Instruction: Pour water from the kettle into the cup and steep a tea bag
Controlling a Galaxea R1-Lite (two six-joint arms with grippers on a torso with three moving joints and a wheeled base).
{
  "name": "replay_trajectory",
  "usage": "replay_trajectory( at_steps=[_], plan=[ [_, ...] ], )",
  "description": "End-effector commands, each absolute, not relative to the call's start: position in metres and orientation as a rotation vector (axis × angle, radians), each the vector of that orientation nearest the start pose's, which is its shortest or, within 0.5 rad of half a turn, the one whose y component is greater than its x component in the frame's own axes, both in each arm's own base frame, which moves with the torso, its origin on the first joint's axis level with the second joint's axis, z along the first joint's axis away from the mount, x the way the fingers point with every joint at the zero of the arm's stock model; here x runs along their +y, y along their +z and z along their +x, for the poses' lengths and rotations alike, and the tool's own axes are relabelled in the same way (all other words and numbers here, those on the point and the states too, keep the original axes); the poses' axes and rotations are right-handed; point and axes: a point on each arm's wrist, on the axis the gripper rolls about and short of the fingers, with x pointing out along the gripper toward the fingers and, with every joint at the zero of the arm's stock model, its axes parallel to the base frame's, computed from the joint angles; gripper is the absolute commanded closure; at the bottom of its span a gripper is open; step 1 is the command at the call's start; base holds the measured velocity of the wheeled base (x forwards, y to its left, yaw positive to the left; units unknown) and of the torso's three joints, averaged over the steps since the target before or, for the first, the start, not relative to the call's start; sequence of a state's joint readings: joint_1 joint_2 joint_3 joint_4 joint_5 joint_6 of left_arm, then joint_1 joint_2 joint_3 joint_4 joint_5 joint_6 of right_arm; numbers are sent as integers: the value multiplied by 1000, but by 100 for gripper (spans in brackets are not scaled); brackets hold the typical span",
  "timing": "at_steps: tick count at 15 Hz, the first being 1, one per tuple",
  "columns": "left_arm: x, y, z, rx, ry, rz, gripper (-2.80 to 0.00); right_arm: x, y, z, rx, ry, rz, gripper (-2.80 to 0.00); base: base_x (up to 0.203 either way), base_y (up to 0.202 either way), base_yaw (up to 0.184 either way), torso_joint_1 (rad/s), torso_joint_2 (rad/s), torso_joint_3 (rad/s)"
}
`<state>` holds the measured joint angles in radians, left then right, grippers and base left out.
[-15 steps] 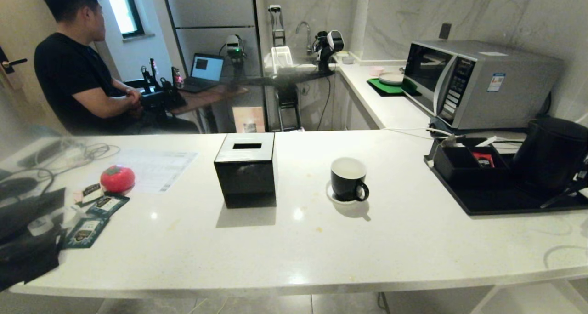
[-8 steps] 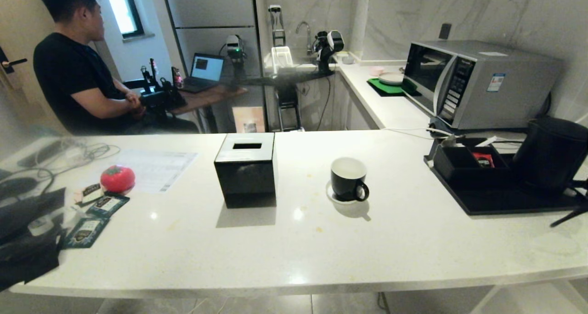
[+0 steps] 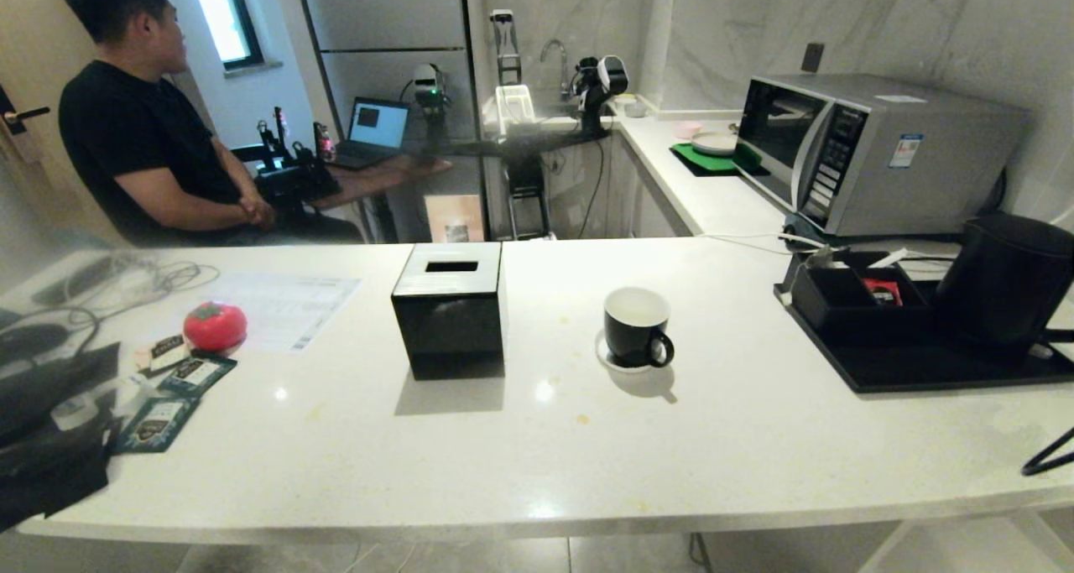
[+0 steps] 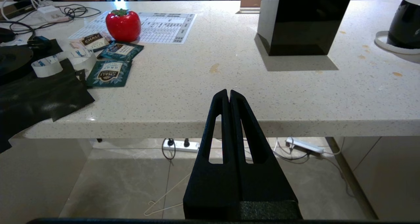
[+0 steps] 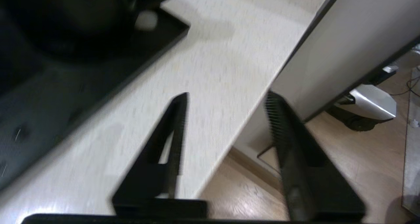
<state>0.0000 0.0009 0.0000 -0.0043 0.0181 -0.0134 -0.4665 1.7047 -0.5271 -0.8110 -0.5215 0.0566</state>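
White bench (image 3: 755, 439) carries everything. Kettle (image 3: 1007, 279) stands on a black tray (image 3: 923, 372) at far right; cup (image 3: 636, 325) on its saucer mid-bench. Right hand (image 5: 226, 101) hangs over the bench's right edge near the tray, fingers spread, empty (blurred). Left hand (image 4: 228, 94) sits level before the front edge, fingers pressed together.

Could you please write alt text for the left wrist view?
The left gripper, shut and empty, hovers before the edge of a white counter. On the counter lie tea bag packets, a red tomato-shaped object and a black tissue box.
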Motion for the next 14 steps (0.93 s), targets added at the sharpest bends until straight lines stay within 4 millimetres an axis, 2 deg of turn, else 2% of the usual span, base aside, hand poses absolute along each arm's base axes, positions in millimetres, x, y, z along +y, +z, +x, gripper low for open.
replay_trajectory(
  at_steps=[1, 5, 10, 14],
  plan=[
    [0, 76, -23, -3, 20, -14, 0, -115, 138, 219, 323, -963, 38, 0, 0, 0, 0, 0, 0, 0],
    [0, 76, -23, -3, 18, -14, 0, -82, 151, 191, 279, -873, 4, 0, 0, 0, 0, 0, 0, 0],
    [0, 76, -23, -3, 18, -14, 0, -29, 167, 142, 161, -642, -71, 0, 0, 0, 0, 0, 0, 0],
    [0, 76, -23, -3, 18, -14, 0, -12, 175, 93, 20, -477, -132, 0, 0, 0, 0, 0, 0, 0]
  ],
)
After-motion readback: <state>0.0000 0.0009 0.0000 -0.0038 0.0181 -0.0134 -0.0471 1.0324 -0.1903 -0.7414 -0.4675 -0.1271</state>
